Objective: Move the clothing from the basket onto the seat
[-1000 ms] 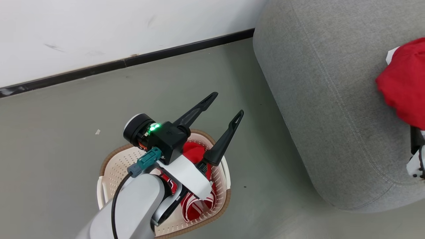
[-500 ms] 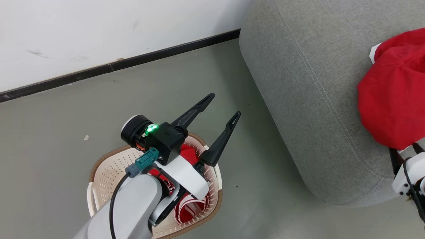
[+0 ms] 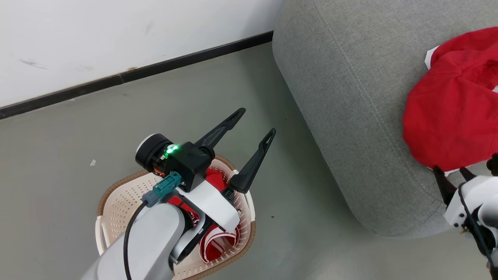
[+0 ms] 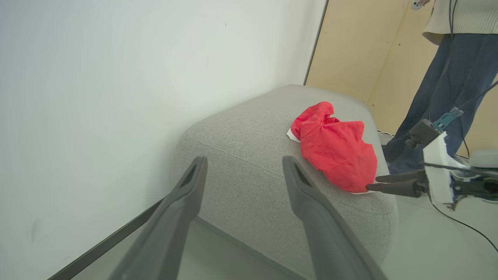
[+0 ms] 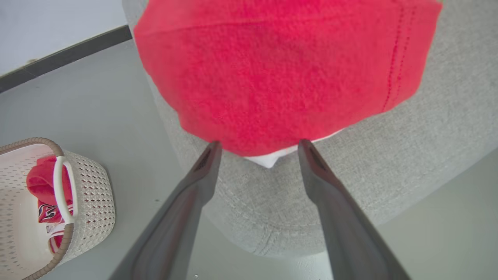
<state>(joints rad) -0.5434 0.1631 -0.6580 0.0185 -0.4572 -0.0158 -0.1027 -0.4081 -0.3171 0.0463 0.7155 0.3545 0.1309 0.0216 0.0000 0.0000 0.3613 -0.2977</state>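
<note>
Grey floor (image 3: 116, 124) bears basket (image 3: 116, 212); left gripper (image 3: 256, 122), right gripper (image 5: 259, 144) spread empty; clothing (image 3: 447, 116) seemingly free on seat (image 3: 342, 77).

- The head view looks steeply down from above at the floor (image 3: 58, 136). The basket (image 3: 120, 206) is low on its left, the sofa (image 3: 342, 97) on its right, and the wall (image 3: 78, 31) runs along the top.
- The left wrist view looks out nearly level along the left gripper (image 4: 244, 161) toward the sofa's end, from some way off (a person's legs (image 4: 435, 77) stand beyond it).
- The right wrist view looks down along the right gripper (image 5: 259, 144), very close to the red garment (image 5: 280, 70) at the sofa's edge.
- All three views share the sofa and that garment. The head and right wrist views share the basket. The left wrist view also takes in the right gripper.
</note>
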